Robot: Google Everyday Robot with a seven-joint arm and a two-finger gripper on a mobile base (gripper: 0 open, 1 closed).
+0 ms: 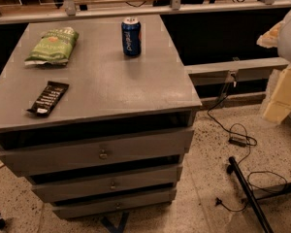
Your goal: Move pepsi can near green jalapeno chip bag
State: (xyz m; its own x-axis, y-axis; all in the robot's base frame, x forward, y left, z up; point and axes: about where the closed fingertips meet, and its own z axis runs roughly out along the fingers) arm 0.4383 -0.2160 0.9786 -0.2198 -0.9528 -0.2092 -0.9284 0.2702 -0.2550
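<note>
A pepsi can [131, 36] stands upright toward the back of a grey counter [116, 89], a little right of the middle. It is dark blue with a silver top, and its long axis is vertical. Nothing touches it.

The green jalapeno chip bag [52, 46] lies flat to the can's left, near the back left corner. It is well apart from the can, with bare counter between them. Closer to the front left edge lies a flat black bar wrapper [48, 98], angled and away from both.

The gripper is in view, open and holding nothing. It is the pale rounded shape [290, 30] at the right edge. The can lies to its left, with the bag farther left again.

Judging from this layout, the task has not begun. The coming move calls for a grasp on the upright can, then a carry leftward to the bag.

Below the counter are three closed drawers [99, 154]. Black cables [237, 140] trail on the speckled floor to the right.
</note>
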